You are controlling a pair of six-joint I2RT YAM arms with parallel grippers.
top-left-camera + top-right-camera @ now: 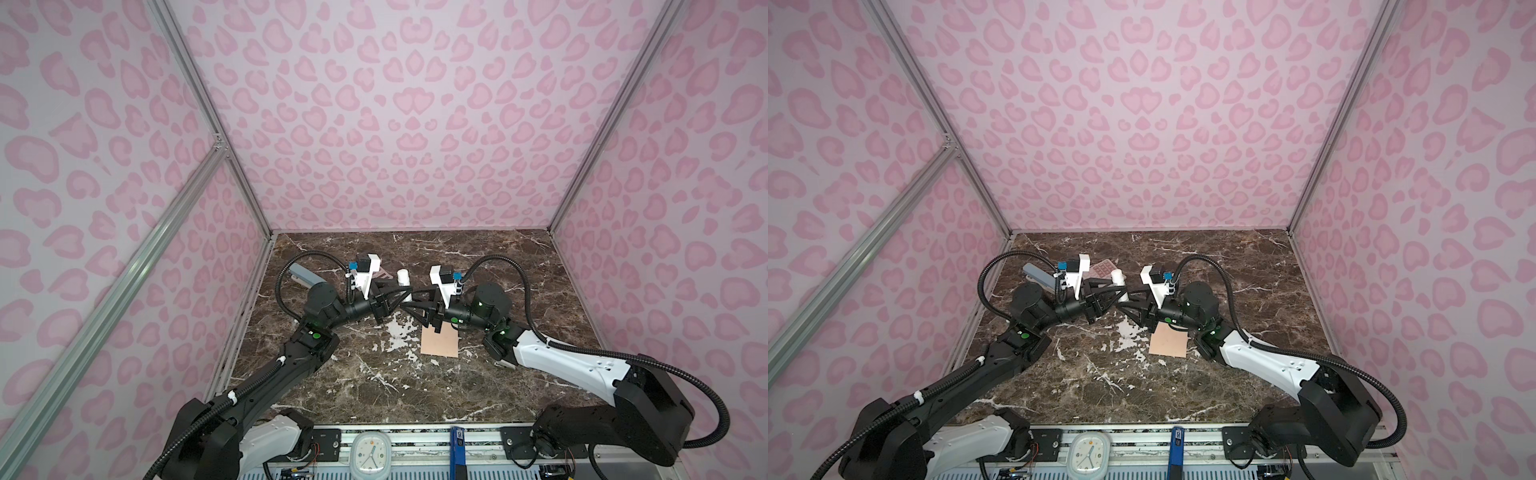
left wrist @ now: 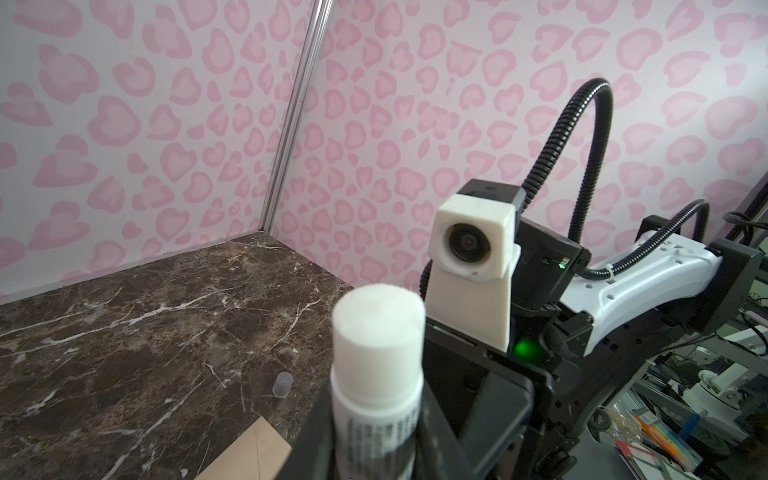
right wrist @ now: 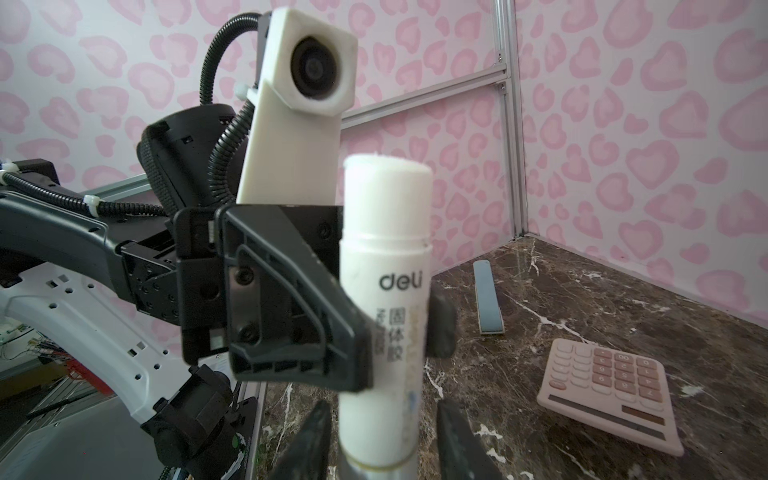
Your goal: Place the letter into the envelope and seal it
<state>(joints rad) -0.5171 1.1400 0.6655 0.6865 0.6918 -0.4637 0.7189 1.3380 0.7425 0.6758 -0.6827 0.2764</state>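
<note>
Sealing step — glue stick (image 3: 384, 257) clamped by left gripper (image 3: 400, 332); right gripper (image 3: 381, 415) jaws apart astride its base — gripping and twisting judged next.

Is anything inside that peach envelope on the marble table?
Only the plain outside of the flat peach-tan paper envelope shows. Its own paper covers the inside, and the right end effector hides its far edge, so any contents cannot be seen.

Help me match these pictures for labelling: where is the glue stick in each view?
Top view: glue stick, just below picture centre.
Top view: just below centre, slightly left.
Left wrist: blurred foreground, tip toward the camera.
Right wrist: foreground, clamped by the left gripper.
Shared landmark: pink calculator, in a top view and right wrist.
</note>
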